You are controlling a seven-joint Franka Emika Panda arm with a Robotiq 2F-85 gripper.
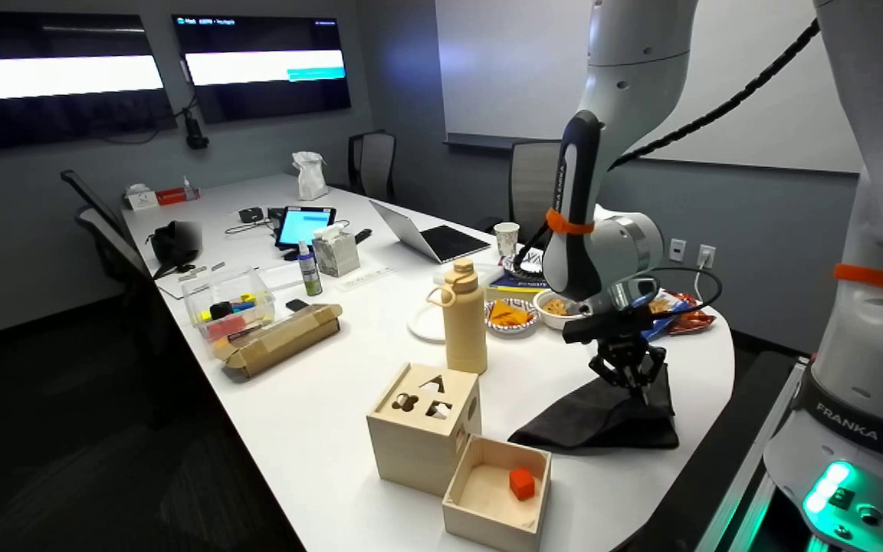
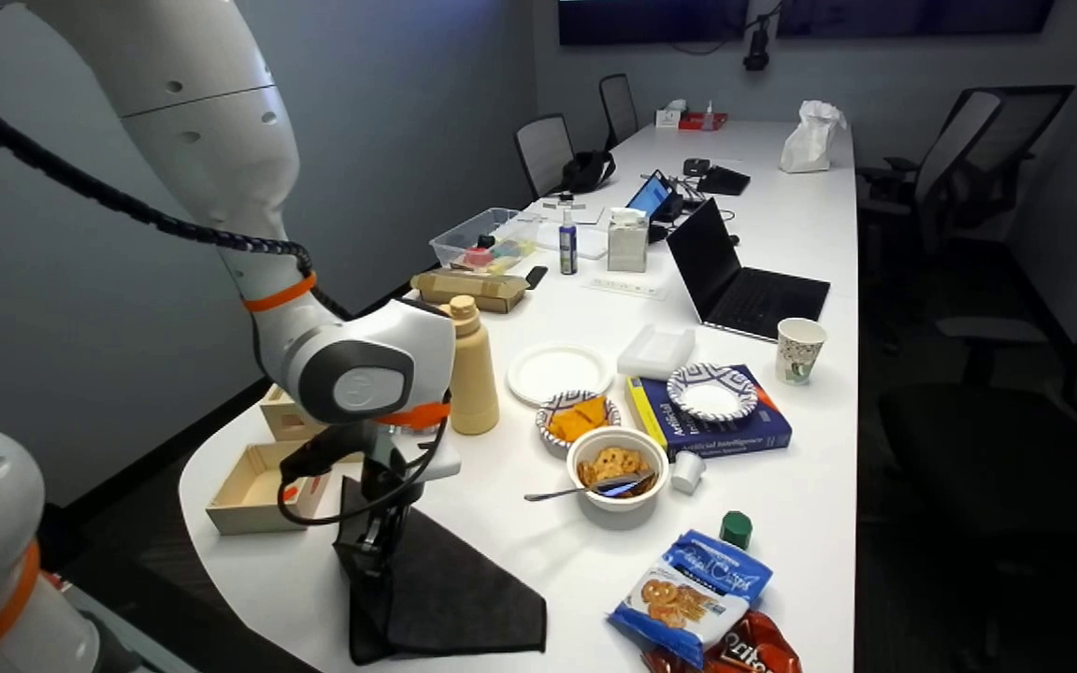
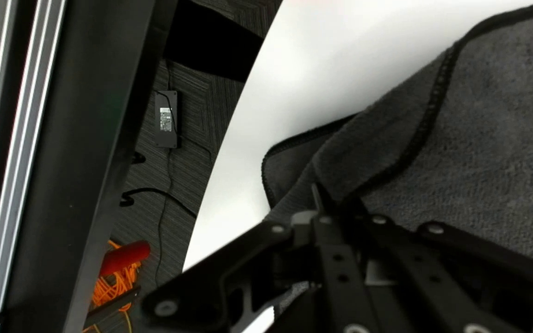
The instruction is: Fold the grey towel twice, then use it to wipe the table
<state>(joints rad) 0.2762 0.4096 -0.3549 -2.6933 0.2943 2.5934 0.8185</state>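
The grey towel [image 1: 579, 420] lies near the rounded end of the white table [image 1: 334, 429], with one part folded over and a raised crease by the gripper. In the wrist view, the towel [image 3: 493, 157] fills the right side, its dark hem running into the fingertips, while a lower layer pokes out at the left. My gripper [image 3: 336, 199] is shut on a pinch of that cloth. Both exterior views show the gripper [image 2: 372, 561] pointing down onto the towel [image 2: 468, 594]. What exactly lies between the fingertips is partly hidden in shadow.
Beside the towel stand a wooden shape box [image 1: 422, 437] and an open wooden tray [image 1: 487, 498] holding a red block. A tan bottle [image 1: 464, 322], a bowl of cookies [image 2: 618, 467], a book [image 2: 716, 421] and snack bags [image 2: 693, 594] surround the arm. The table edge runs close by.
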